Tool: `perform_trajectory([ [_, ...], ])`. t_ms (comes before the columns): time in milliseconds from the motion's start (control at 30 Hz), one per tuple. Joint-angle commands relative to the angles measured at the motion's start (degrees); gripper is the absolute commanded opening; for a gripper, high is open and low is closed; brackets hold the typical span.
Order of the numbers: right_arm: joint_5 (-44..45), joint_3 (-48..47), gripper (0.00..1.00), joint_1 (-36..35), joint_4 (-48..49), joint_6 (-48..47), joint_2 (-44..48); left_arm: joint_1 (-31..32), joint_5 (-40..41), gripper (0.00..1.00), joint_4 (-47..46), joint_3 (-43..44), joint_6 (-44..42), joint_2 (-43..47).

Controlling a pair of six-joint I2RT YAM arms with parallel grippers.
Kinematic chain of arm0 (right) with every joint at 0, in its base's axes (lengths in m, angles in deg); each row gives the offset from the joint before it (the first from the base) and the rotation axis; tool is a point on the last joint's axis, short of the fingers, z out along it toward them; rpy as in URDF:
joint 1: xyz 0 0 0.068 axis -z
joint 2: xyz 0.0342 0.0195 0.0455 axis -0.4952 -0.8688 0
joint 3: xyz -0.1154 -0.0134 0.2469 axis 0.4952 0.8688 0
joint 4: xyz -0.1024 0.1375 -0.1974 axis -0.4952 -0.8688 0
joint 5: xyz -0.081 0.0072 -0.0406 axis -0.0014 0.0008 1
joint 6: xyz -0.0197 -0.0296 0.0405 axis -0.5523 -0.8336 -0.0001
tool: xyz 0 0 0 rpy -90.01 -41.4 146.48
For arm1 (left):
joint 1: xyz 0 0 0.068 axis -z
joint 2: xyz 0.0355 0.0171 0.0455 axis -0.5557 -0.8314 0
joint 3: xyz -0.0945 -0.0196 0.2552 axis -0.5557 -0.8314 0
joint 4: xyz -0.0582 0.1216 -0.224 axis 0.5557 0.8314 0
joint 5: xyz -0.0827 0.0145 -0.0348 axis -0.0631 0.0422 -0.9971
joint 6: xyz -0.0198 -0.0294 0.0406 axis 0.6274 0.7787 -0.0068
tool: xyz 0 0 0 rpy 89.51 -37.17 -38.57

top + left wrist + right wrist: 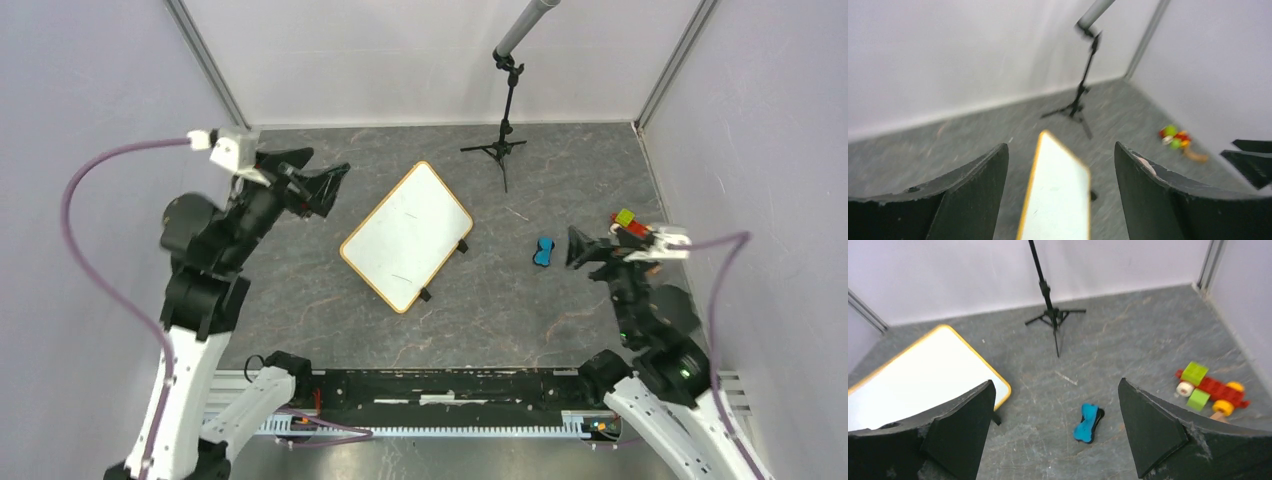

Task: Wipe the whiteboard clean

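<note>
A: Near edge out — your right gripper [1055, 432] hangs with jaws spread wide, nothing between them. Same for the left gripper [1060, 192]: wide apart, empty.

B: And the eraser?

A: The small blue bow-shaped eraser with the black underside [1089, 422] lies flat on the grey stone-pattern table [560, 180], just ahead of the right gripper, a little right of centre between the jaws. If you go for it, I'd line the jaws across its narrow waist and come down level — it's low, so a tilted grab would likely skid it.

B: Whiteboard?

A: The white rectangular whiteboard with the orange-yellow rim [407, 236] lies flat mid-table, turned diagonally, well left of the eraser and ahead of the left gripper. Only a couple of faint short marks show on it; it's nearly blank. That fits a board awaiting wiping or one mostly wiped with the eraser set down.

B: Farther back?

A: A red, green and yellow toy brick car [1209, 388] lies right of the eraser, and a black tripod stand [500, 140] stands by the back wall.
</note>
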Motion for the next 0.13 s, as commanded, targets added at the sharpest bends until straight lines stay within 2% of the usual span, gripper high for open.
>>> perform_trajectory([
  [0,1.68,-10.62,0.98,-0.14,-11.42,-5.26,5.72,0.25,-6.39,0.84,-3.39,-0.05,10.04,7.2],
  [100,4.43,-16.26,0.98,-0.12,-14.84,-5.71,7.19,0.25,-7.1,0.86,-3.15,-0.65,12.3,12.4],
])
